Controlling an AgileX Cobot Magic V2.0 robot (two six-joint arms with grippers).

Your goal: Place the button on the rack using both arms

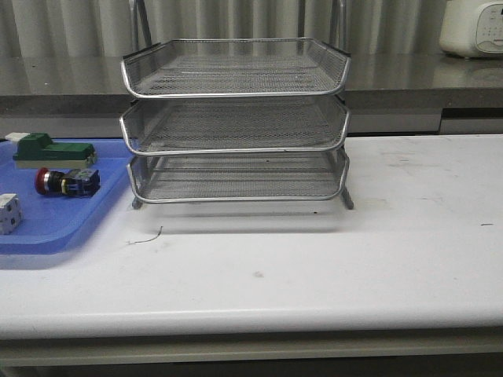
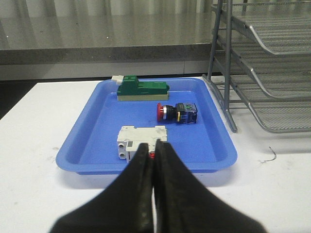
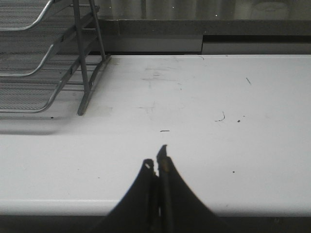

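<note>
rack (image 1: 236, 118): silver wire mesh, shiny metal rims
blue tray (image 1: 47, 224): smooth, slightly glossy plastic
button (image 1: 67, 181): glossy red head, black body
table (image 1: 314, 267): smooth white, faintly scuffed
left gripper (image 2: 153, 160): matt black

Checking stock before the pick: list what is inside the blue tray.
The blue tray holds the button, a green block and a white cube. The left gripper hides part of the cube.

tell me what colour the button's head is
Red; the button shows it best in the left wrist view.
</note>
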